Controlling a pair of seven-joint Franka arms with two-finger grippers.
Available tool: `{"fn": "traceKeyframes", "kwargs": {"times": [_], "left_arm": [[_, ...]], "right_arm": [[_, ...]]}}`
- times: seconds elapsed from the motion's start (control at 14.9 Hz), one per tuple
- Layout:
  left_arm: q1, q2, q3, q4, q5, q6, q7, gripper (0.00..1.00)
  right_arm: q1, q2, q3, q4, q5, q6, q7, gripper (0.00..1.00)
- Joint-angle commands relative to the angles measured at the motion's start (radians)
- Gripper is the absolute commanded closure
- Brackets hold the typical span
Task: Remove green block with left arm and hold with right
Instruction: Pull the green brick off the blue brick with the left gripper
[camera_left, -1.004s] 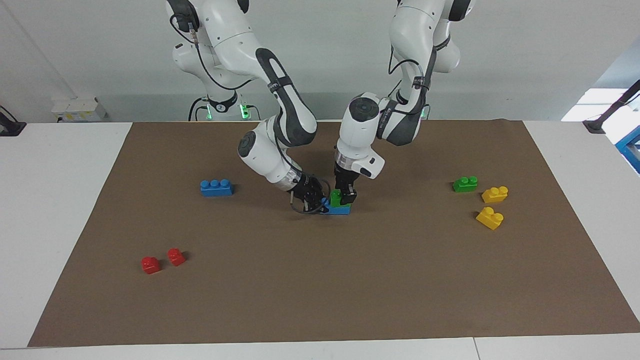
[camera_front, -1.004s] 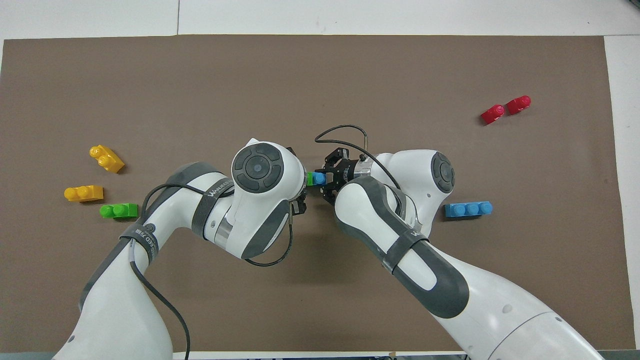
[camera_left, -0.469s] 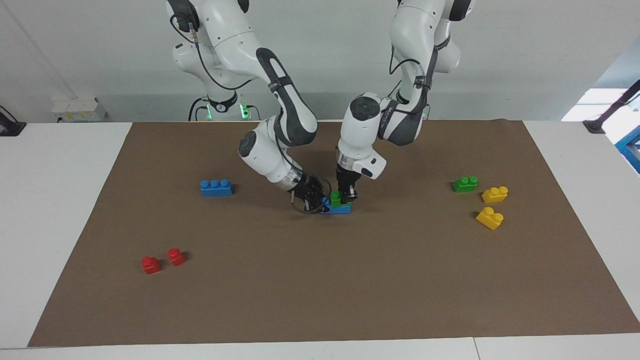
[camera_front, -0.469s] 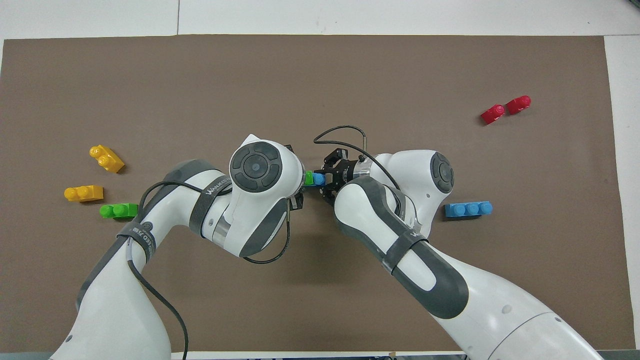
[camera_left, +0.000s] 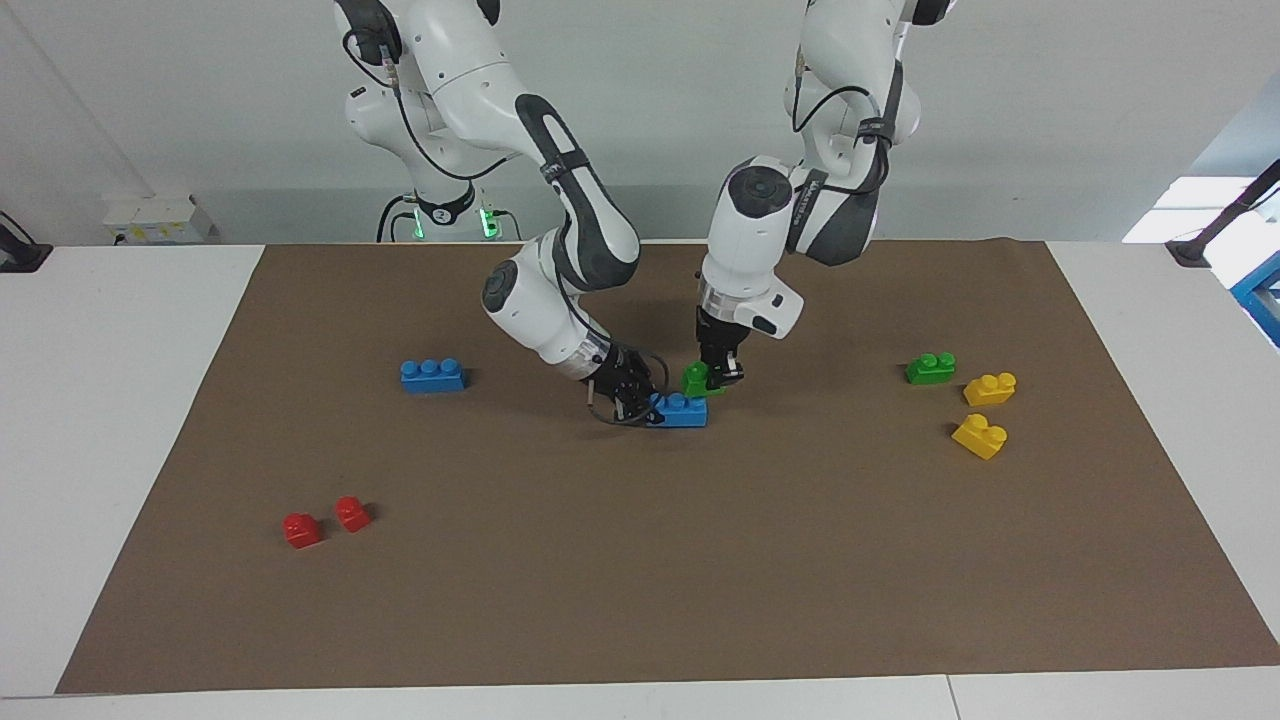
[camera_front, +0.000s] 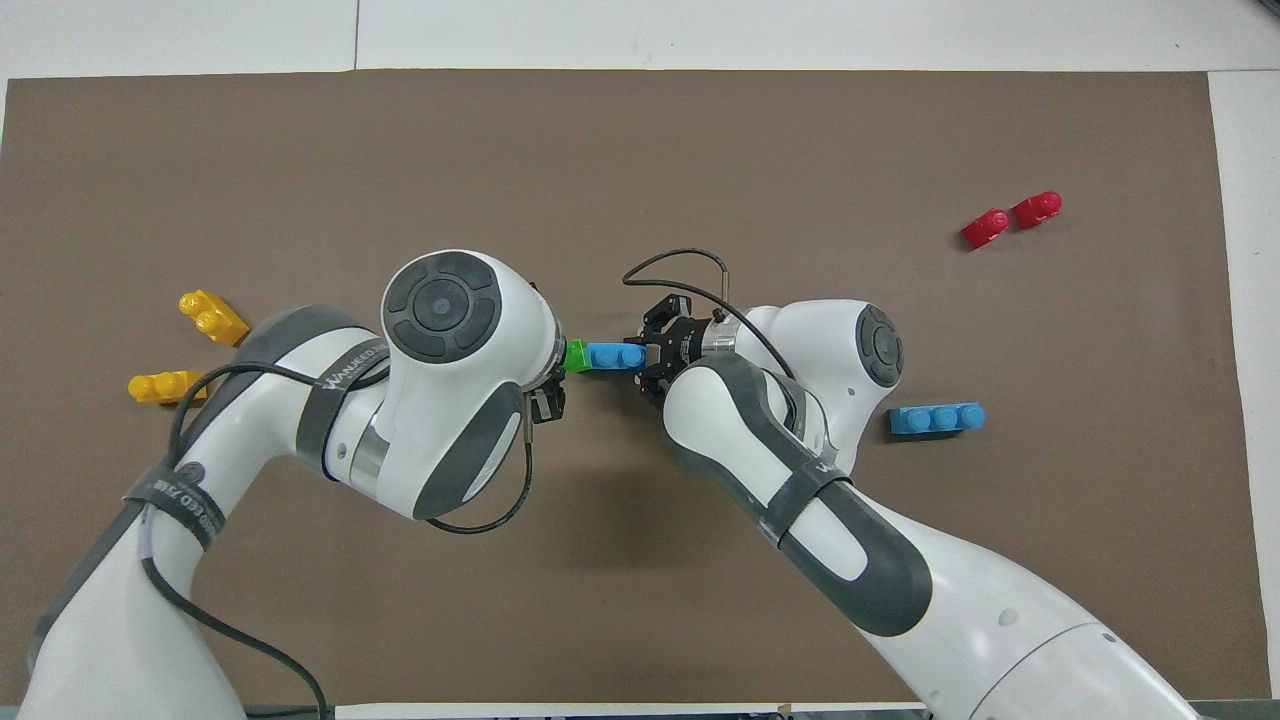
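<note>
The green block (camera_left: 696, 379) is gripped by the left gripper (camera_left: 722, 377) and lifted off the blue brick (camera_left: 682, 410), which is clamped by the right gripper (camera_left: 640, 404); carrying clear is called for next.

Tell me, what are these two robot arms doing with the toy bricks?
They are pulling two stacked bricks apart. The left pincer is shut on a small green brick and has it tilted up off the blue brick that it sat on. The right pincer is shut on one end of that blue brick, pinning it to the brown mat. Other loose bricks lie about, untouched.
</note>
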Motion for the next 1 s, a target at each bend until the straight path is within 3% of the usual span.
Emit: {"fn": "traceKeyframes", "kwargs": {"times": [0.0, 0.27, 0.4, 0.6, 0.8, 0.94], "left_arm": [[0.029, -0.066, -0.006, -0.023, -0.006, -0.064, 0.036, 1.00], [0.085, -0.113, -0.004, -0.023, -0.007, -0.153, 0.193, 1.00], [0.131, -0.127, -0.004, -0.026, -0.006, -0.177, 0.348, 1.00], [0.237, -0.130, -0.004, -0.036, -0.007, -0.182, 0.625, 1.00], [0.335, -0.133, -0.004, -0.064, -0.007, -0.165, 0.900, 1.00], [0.403, -0.150, -0.004, -0.116, -0.007, -0.116, 1.101, 1.00]], "right_arm": [[-0.005, 0.005, 0.003, -0.001, 0.025, 0.017, -0.013, 1.00], [-0.022, 0.001, 0.003, 0.015, 0.019, -0.003, -0.010, 1.00], [-0.041, -0.013, -0.009, 0.050, 0.002, -0.085, -0.005, 1.00], [-0.155, -0.076, -0.006, 0.071, -0.131, -0.190, -0.021, 1.00], [-0.294, -0.075, -0.007, 0.166, -0.207, -0.387, -0.065, 1.00], [-0.391, -0.073, -0.006, 0.167, -0.263, -0.438, -0.160, 1.00]]}}
